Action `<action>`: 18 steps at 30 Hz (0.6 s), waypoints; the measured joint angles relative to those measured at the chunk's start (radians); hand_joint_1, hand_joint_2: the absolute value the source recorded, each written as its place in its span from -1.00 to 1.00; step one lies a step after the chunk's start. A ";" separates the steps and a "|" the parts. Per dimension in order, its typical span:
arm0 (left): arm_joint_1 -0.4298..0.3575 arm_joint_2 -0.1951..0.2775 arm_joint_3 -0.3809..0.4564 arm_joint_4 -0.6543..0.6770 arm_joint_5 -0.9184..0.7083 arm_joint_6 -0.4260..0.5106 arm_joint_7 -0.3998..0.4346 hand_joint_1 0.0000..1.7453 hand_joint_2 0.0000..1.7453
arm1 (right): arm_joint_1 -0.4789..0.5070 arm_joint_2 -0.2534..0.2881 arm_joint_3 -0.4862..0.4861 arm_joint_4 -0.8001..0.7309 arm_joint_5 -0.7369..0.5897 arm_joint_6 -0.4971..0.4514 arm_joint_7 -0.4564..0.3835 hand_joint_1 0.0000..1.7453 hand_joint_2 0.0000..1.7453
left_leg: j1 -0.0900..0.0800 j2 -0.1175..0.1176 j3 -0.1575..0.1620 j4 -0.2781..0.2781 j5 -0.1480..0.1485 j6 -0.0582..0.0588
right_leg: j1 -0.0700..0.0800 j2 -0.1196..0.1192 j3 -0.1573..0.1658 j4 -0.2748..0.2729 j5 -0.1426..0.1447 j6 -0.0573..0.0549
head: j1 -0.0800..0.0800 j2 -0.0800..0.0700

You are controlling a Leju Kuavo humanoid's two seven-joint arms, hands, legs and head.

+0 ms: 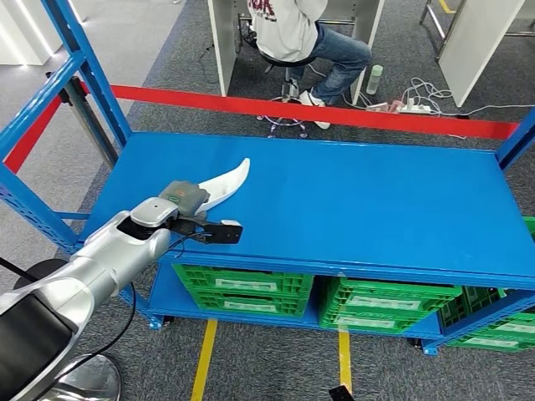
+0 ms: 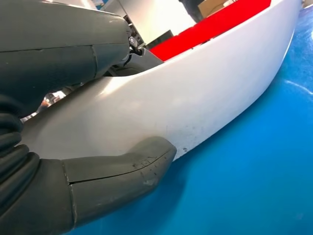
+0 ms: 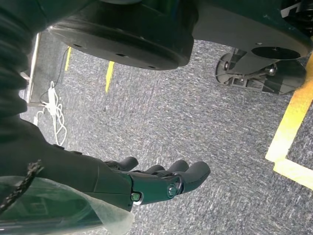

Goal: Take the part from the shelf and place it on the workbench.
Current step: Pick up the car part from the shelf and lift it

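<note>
1. White and curved like a blade, the moulded part (image 1: 226, 185) lies low on the blue top of the shelf rack (image 1: 379, 209), its narrow tip pointing away from the robot and its broad end under the left robot hand (image 1: 184, 199).
2. I judge the step in hand to be the grasp at the shelf: the part is at, or barely above, the blue surface, and I cannot tell whether it has left it.
3. The left robot hand pinches the part's broad end; in the left wrist view the thick grey thumb (image 2: 122, 169) presses the lower edge of the part (image 2: 191, 98) while a darker finger (image 2: 66, 58) lies across its other side.
4. The next move calls for a straight lift clear of the blue surface with the grip kept firm, since the long tip overhangs the hand and could tilt or swing; then a turn toward the table, which I cannot find in these pictures.
5. The head view gives the whole layout: green crates (image 1: 246, 288) on the lower level, a red barrier tape (image 1: 315, 111) behind, and a seated person (image 1: 303, 38) beyond it.
6. The left wrist view gives the contact itself, thumb on plastic, which the head view hides beneath the back of the hand.
7. The right wrist view shows the right robot hand (image 3: 158, 181) hanging over grey carpet with yellow floor tape (image 3: 291, 132), fingers loosely extended and holding nothing.
</note>
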 joint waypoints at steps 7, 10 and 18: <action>0.039 -0.007 0.072 -0.026 0.080 0.100 -0.045 1.00 1.00 | 0.002 0.000 -0.001 0.000 -0.003 -0.003 -0.007 -1.00 1.00 | 0.000 0.000 0.000 0.000 0.000 0.000 | 0.000 0.000 0.000 0.000 0.000 0.000 | 0.000 0.000; 0.088 -0.007 0.148 -0.091 0.165 0.155 -0.101 1.00 1.00 | 0.003 0.000 -0.001 0.000 -0.003 -0.006 -0.013 -1.00 1.00 | 0.000 0.000 0.000 0.000 0.000 0.000 | 0.000 0.000 0.000 0.000 0.000 0.000 | 0.000 0.000; 0.265 -0.007 0.353 -0.362 0.319 0.264 -0.202 1.00 1.00 | 0.006 0.001 -0.001 0.000 0.001 -0.041 -0.016 -1.00 1.00 | 0.000 0.000 -0.001 0.000 0.000 0.000 | 0.000 0.000 -0.001 0.000 0.000 0.000 | 0.000 0.000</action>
